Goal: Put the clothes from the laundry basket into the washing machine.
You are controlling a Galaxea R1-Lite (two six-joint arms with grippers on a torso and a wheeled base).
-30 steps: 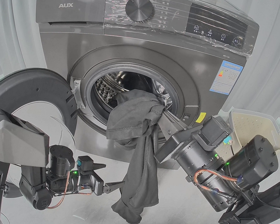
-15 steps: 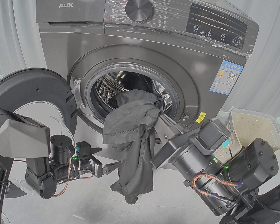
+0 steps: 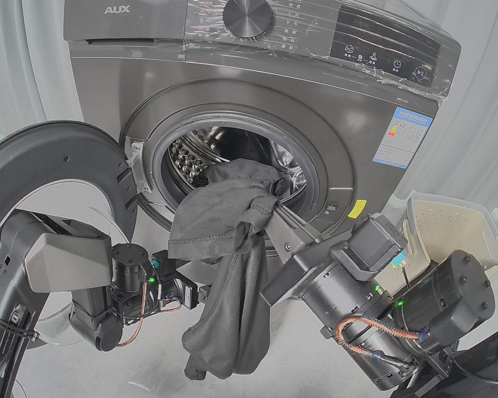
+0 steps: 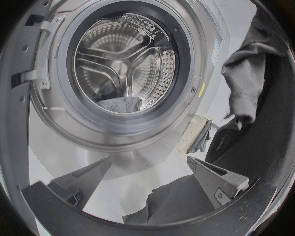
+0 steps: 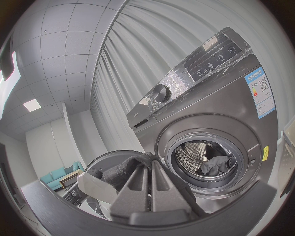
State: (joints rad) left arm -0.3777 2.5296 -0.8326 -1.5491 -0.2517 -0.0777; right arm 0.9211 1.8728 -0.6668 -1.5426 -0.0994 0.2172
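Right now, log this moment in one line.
right gripper shut on dark garment | left gripper open by its hanging part | washing machine open

The right arm extends forward and upward from the robot's right side, wrist angled toward its left. The right gripper [image 3: 276, 212] has its fingers pressed together, clamping the dark garment [image 3: 230, 218]. The left arm sits low, elbow bent, forearm pointing rightward. The left gripper [image 4: 147, 161] has its fingers spread wide apart.

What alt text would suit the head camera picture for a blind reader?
The right gripper pinches a dark garment at the open mouth of a washing machine, most of it hanging outside. The left gripper sits low beside the garment; a laundry basket stands at right.
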